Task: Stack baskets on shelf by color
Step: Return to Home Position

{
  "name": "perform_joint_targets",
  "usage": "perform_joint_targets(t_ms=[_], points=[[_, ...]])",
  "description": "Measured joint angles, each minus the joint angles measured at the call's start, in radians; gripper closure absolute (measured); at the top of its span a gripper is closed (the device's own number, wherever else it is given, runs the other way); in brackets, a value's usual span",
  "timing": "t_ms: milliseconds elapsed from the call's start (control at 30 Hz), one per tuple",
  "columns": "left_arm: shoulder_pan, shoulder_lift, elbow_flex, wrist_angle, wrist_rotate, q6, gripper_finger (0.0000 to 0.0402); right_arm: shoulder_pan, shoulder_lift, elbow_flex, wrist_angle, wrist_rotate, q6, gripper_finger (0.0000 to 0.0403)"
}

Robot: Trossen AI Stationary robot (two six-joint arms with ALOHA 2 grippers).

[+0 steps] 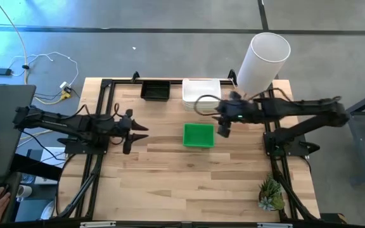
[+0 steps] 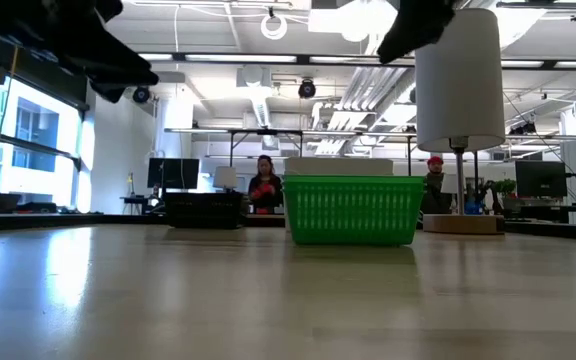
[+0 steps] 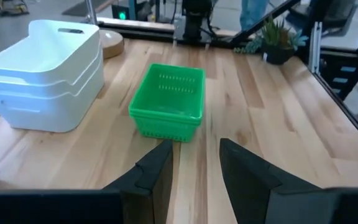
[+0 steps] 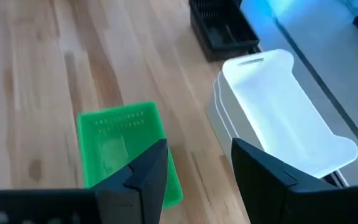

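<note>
Your left gripper (image 1: 138, 134) hangs over the left part of the light wooden table (image 1: 170, 190), pointing right at the bright green slotted rectangular plastic basket (image 1: 198, 135), with bare wood between the two; the arm lies nearly level and stretched out from the left edge; in the left wrist view its two dark fingers (image 3: 157, 168) stand moderately apart around nothing, and the green basket (image 3: 168, 99) lies straight ahead of the gap. Further right, at the table's far edge, sits the black slotted rectangular plastic basket (image 1: 155, 90), apart from both grippers. The green basket stands near the middle of the table, and you cannot tell how many are nested in it. Just beyond it, at the far edge, are the white smooth-walled rectangular plastic baskets (image 1: 201, 92), nested one in another as the left wrist view (image 3: 48, 74) shows. Your right gripper (image 1: 224, 130) is raised above the table just beside the green basket's right side; the arm reaches in from the right edge with its elbow bent; its fingers (image 4: 148, 168) are parted and hold nothing, with the green basket (image 4: 120, 143) and white baskets (image 4: 278, 118) below them. At the far right corner stands the tall white cylinder (image 1: 263, 63).
</note>
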Motion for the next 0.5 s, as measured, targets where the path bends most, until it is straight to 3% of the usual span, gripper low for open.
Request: perform_joint_targets(t_ms=[200, 500], points=[[-0.021, -0.109, -0.061, 0.005, -0.057, -0.004, 0.0282, 0.032, -0.248, -0.265, 0.221, -0.003, 0.019, 0.0238], [-0.054, -0.272, -0.068, -0.021, -0.052, 0.066, 0.0282, 0.108, -0.552, -0.579, 0.492, -0.004, 0.042, 0.0238]])
